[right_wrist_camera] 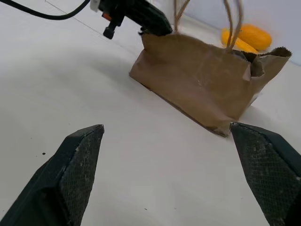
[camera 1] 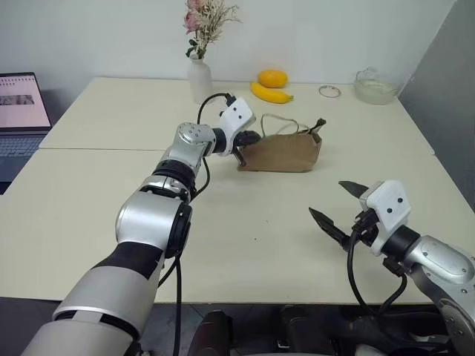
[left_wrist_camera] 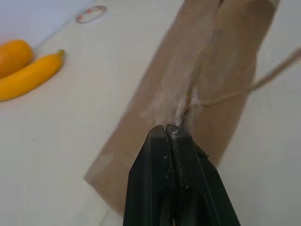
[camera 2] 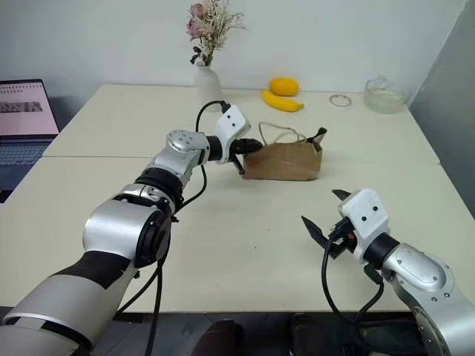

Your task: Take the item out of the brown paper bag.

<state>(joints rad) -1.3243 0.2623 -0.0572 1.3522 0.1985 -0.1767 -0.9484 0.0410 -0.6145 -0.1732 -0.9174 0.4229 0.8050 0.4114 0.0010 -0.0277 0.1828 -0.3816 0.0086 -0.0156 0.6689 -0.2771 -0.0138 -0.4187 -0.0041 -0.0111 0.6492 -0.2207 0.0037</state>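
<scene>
**Bag pinched at its rim; item not yet out**

The bag (camera 1: 282,153) is seen held up off the table (camera 1: 245,245), crumpled, with its pale cord handles (camera 1: 280,123) looping above the rim. The left gripper (camera 1: 243,152) is closed on the bag's near end. In the left wrist view its fingers (left_wrist_camera: 162,174) are shown closed flat together, with a strand of cord or a fold of paper (left_wrist_camera: 186,106) caught at their tips; which of the two cannot be told for certain. The rest of the bag stretches away beyond the fingertips.

The right gripper (camera 1: 343,204) is held well short of the bag, its fingers (right_wrist_camera: 77,162) spread wide and nothing between them. In the right wrist view the bag is framed between and beyond the two fingers, its open mouth toward the far side.

The item itself is not made out; it is judged to be inside the bag, hidden by the paper. A banana (camera 1: 271,93) lies farther off, past the bag.

Progress is judged early: the bag has been taken hold of at one end and lifted, and that is all. The mouth remains to be opened or reached into, and the item remains to be gripped and drawn clear, probably by the open right gripper.
</scene>
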